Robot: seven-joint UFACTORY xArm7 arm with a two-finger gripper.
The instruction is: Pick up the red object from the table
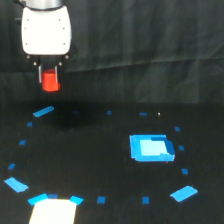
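Red-orange against black: the red object (50, 81) hangs below the white gripper (50, 80), near the top of the exterior view's left. Thin finger tips flank its upper part, one showing as a pale line on its left side, so the claw looks closed onto it, narrowly, with little gap to spare. The picture is blurred, so the exact contact of the pads is hard to make out.

The block appears well above the table (100, 165). No part of it meets the black surface, and a dim, darker patch lies on the table below and slightly to the right of it, which may be a shadow. From this I judge the lift is done or nearly so: the object is grasped and raised, and what is left, if anything, is only to hold it steady or carry it a little higher.

Elsewhere on the table, the blue square (150, 148) sits well apart toward the exterior view's right, untouched. Small blue tape marks (109, 113) are scattered in a rough ring, with longer blue strips near the left edge and lower right. A pale tan shape (52, 211) with blue corners sits at the bottom edge; what it is cannot be told.

The main risk now is slip, since the block is small and only its upper part is pinched.
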